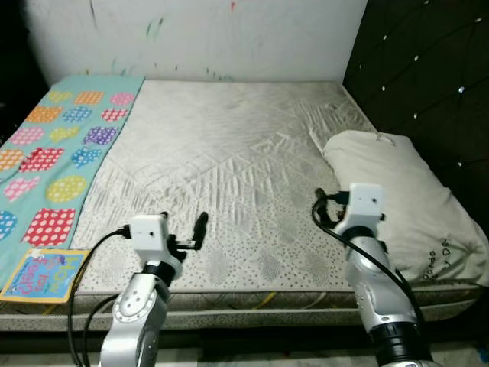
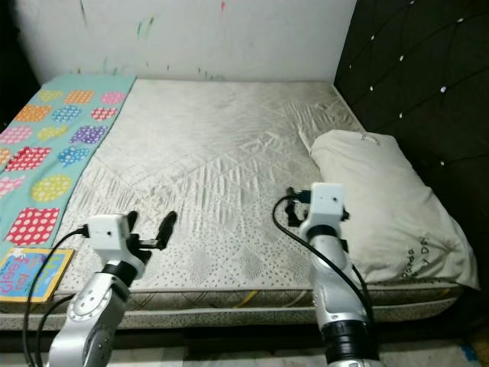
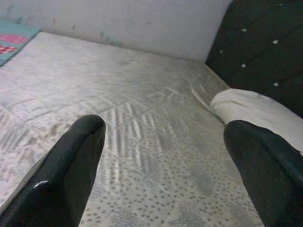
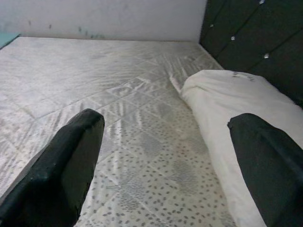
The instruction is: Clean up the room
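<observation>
The bed's bare quilted mattress [image 1: 229, 160] runs from the white wall [image 1: 206, 34] at the far end to the near edge, where both arms reach in over it. The left claw [image 1: 200, 229] hangs above the mattress close to that near edge, its two black fingers [image 3: 66, 165] spread wide with nothing between them. The right claw [image 4: 165, 156] sits over the right side of the near edge, fingers likewise spread apart and holding nothing, with one finger [image 4: 270, 161] over the pillow's side. The white pillow [image 1: 405, 199] lies along the right edge of the bed, pressed up beside the dark tufted headboard [image 1: 428, 69], its near corner almost at the mattress's front edge. Down the left edge stretches a teal blanket [image 1: 53, 153] with coloured patches, and a flat children's book [image 1: 42, 274] rests at the front left corner, just beside the blanket's near end. Between blanket and pillow the middle of the mattress lies open, well apart from both claws' fingers.
</observation>
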### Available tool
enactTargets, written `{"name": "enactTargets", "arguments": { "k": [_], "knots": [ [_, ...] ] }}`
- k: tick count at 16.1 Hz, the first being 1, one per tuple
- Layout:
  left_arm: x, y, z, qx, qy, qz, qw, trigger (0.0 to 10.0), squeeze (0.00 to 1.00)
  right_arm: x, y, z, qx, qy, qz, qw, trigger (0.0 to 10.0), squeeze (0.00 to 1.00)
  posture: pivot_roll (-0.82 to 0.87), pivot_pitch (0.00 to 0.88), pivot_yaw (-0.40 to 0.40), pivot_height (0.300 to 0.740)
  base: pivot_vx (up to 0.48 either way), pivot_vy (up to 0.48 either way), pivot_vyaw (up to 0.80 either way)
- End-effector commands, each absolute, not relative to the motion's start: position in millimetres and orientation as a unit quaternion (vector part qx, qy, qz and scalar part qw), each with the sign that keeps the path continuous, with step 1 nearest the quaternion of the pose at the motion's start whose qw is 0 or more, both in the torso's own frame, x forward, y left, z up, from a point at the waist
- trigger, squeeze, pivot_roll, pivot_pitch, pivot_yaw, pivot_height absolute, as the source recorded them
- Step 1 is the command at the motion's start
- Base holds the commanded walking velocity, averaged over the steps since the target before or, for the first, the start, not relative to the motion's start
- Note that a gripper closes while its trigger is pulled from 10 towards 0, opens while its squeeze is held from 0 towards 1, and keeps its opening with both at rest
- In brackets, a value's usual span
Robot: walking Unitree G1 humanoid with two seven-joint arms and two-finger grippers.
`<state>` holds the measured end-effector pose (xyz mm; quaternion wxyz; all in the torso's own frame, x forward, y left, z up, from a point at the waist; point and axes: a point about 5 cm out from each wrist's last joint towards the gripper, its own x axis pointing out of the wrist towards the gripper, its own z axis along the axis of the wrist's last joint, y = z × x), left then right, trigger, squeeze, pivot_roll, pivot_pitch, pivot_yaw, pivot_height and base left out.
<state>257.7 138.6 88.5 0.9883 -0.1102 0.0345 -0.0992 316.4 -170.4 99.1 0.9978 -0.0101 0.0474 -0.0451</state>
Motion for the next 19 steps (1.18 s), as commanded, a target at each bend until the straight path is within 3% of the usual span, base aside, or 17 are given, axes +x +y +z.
{"name": "enactTargets", "arguments": {
  "k": [1,19],
  "knots": [
    [256.8,137.7,90.7,-0.109,0.031,-0.105,0.988,10.0,0.00,318.2,-171.5,103.5,-0.011,0.040,-0.045,0.998,10.0,0.00,-0.10,0.000,-0.021,0.740,0.000,0.000,0.00],
    [254.1,139.2,89.2,-0.122,0.039,-0.097,0.987,10.0,0.00,312.0,-172.7,97.2,-0.012,0.051,-0.046,0.998,10.0,0.00,-0.09,0.000,-0.016,0.740,0.000,0.034,0.00]
  ]
}}
